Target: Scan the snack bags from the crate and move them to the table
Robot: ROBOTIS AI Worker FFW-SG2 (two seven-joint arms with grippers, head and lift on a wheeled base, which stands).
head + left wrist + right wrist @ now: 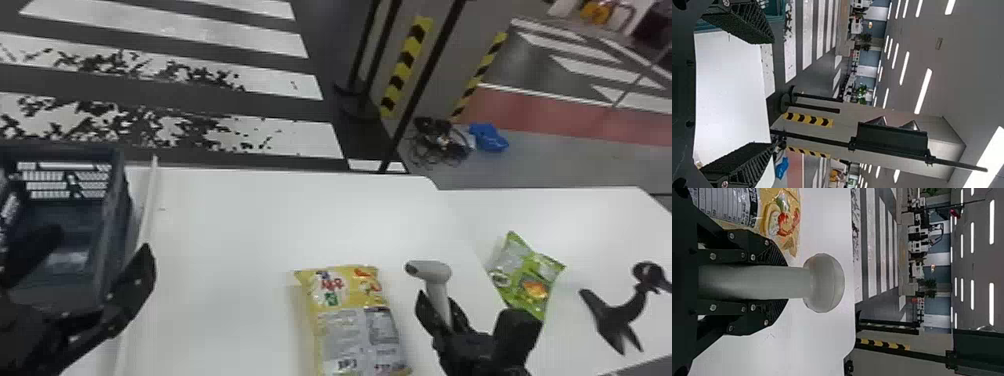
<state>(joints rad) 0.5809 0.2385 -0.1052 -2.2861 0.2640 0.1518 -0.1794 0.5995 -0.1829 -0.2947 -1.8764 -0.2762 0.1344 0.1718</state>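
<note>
My left gripper point(82, 265) stands open over the near part of the dark crate point(122, 200); in the left wrist view, the left gripper point(756, 94) has its fingers wide apart with nothing between them. The right gripper point(442, 312) is shut on the handle of the grey-white scanner point(436, 272), right of the yellow snack bag point(350, 310), which lies on the table. In the right wrist view the right gripper point(777, 282) clasps the scanner point(824, 282) from both sides. A green snack bag point(530, 280) lies farther right on the table.
A black stand point(615, 310) sits at the right on the white table point(240, 220). A pale raised strip point(148, 200) runs beside the crate. Beyond the table are a black pole point(425, 75), cables point(440, 142) and a blue item point(489, 137) on the floor.
</note>
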